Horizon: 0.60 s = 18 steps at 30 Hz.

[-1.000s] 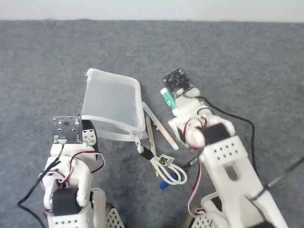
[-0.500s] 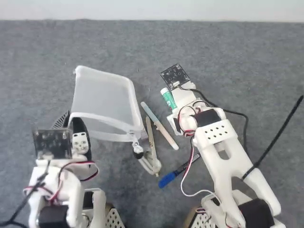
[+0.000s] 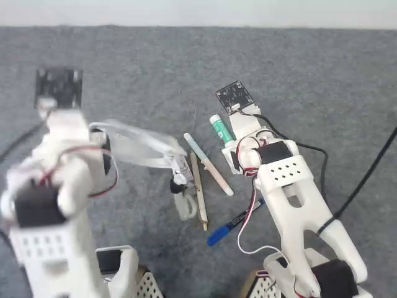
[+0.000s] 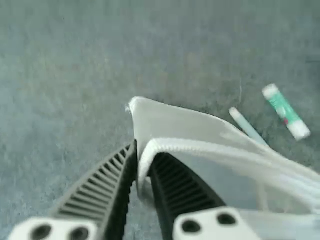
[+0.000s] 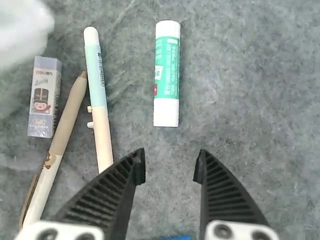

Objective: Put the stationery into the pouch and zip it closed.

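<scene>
The translucent white pouch point(image 4: 200, 150) is pinched at one corner of its zip edge between the ribbed black fingers of the left gripper point(image 4: 142, 152), which is closed tight on the fabric. The rest of the pouch sags away from the fingertips toward the right arm. From the high view the pouch point(image 3: 139, 146) hangs out from the left arm point(image 3: 62, 155), and its dark zip pull point(image 3: 177, 184) dangles at the end farthest from that gripper, just above the loose stationery. The stationery lies on the grey mat point(image 3: 322, 74). The right gripper point(image 5: 170, 160) hovers over it with its two fingers spread apart and nothing between them. Straight ahead of its fingertips lies a green-and-white glue stick point(image 5: 166, 72), in line with the gap and apart from both fingers. On the side toward the left arm, a pen with a pale mint and cream barrel point(image 5: 97, 100) lies close by one fingertip. Past it come a tan pen point(image 5: 60, 135) and then a small grey eraser point(image 5: 44, 96). In the high view the glue stick point(image 3: 220, 130) sits just beside the right arm's wrist. A blue pen point(image 3: 232, 226) lies back under that arm, behind the gripper.
</scene>
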Available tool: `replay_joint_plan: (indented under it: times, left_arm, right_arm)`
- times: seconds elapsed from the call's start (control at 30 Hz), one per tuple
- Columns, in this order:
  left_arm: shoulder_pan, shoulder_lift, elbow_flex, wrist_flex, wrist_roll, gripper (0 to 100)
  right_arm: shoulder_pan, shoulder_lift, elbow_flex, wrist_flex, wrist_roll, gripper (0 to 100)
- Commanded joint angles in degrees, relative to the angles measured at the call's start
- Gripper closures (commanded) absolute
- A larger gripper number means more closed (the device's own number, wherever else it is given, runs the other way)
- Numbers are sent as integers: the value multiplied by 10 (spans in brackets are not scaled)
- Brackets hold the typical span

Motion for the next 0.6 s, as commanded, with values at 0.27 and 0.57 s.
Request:
replay_joint_plan:
  times: [0.27,0.57]
  left_arm:
    - [-4,185,-113,33,-44,987]
    - [-26,222,-124,64,-102,960]
  right_arm:
    - [7,-2,-33,-11,-6,846]
    - [7,-2,-33,-10,-6,846]
